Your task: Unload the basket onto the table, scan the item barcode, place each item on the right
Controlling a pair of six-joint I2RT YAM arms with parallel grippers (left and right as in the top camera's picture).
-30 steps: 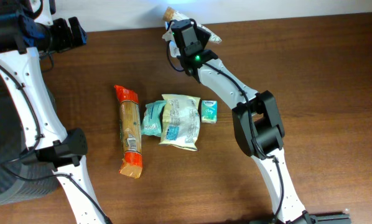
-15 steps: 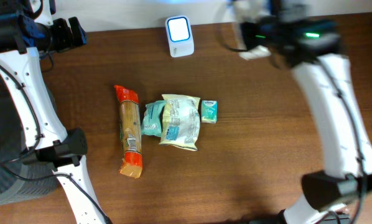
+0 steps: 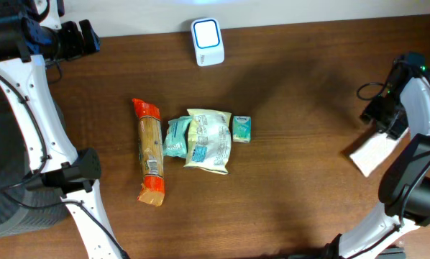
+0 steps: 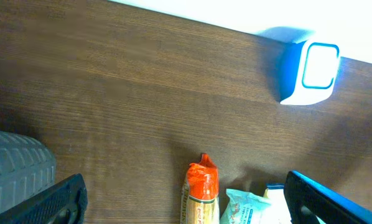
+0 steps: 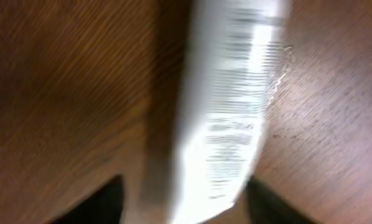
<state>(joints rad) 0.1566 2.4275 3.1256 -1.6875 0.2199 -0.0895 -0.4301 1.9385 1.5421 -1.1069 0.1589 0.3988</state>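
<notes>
The item, a flat white packet (image 3: 372, 153), is falling towards the table near the right edge. My right gripper (image 3: 389, 128) hovers just behind it with its jaws open. In the right wrist view the packet (image 5: 232, 106) is blurred, its printed lines facing up, and it runs down between the dark fingertips of the gripper (image 5: 183, 205). The white and blue scanner (image 3: 207, 42) stands at the back centre, also seen as the scanner (image 4: 310, 73) from the left wrist. My left gripper (image 3: 78, 39) is open and empty at the far back left, its jaws wide in the wrist view (image 4: 192, 202).
Mid-table lie a spaghetti pack with orange ends (image 3: 149, 152), a teal packet (image 3: 175, 137), a white and green bag (image 3: 209, 140) and a small tissue pack (image 3: 241, 128). A grey bin (image 3: 3, 208) stands at the left edge.
My right arm swung from the scanner at the back to the right edge carrying the white packet. Its jaws then opened, and the packet is now falling towards the table.
</notes>
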